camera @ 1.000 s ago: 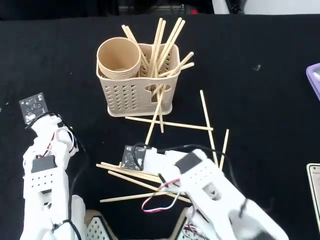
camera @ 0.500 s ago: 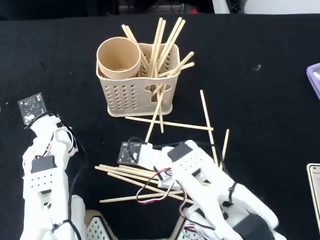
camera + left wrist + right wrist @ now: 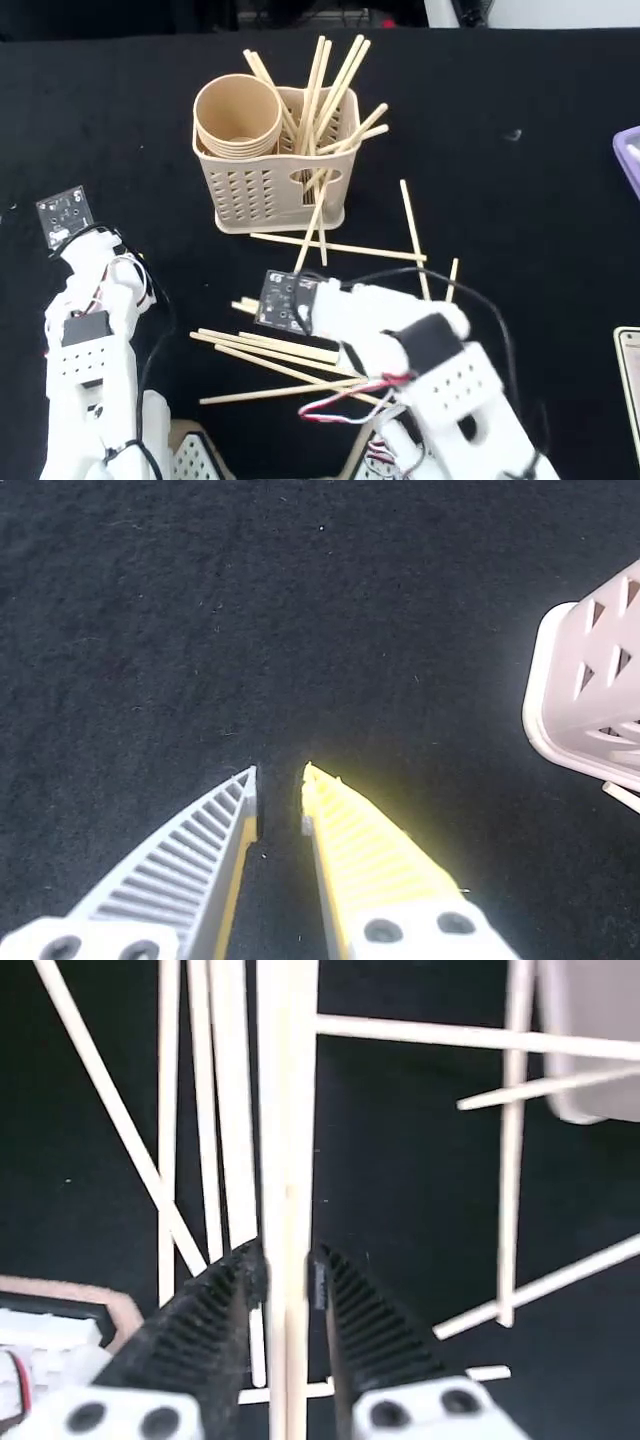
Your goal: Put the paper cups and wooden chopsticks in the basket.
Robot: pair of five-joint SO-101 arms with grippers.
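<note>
Black ribbed jaws of the right gripper (image 3: 287,1260) pinching two pale, square-edged wooden chopsticks (image 3: 288,1110) among the loose chopsticks (image 3: 270,350) fanned on the table (image 3: 520,200) at the front. Swung since a second ago: white right arm (image 3: 450,380) now angled toward the front right corner, wrist board (image 3: 287,300) nudged toward the basket. Same fan of sticks beneath, unshifted. Beside it, unmoved, the left gripper (image 3: 280,775) above bare black felt-like cloth, ridged grey and yellow fingers a narrow slit apart, gripping nothing. Farther back, more thin sticks (image 3: 340,247) crossed flat, one propped against the basket (image 3: 265,190). Beige plastic, rounded corners, slotted walls. Inside, a nested stack of tan paper cups (image 3: 238,115), round-rimmed and upright, on the left arm's side. Alongside, a splayed bundle of chopsticks (image 3: 330,90) standing on end.
</note>
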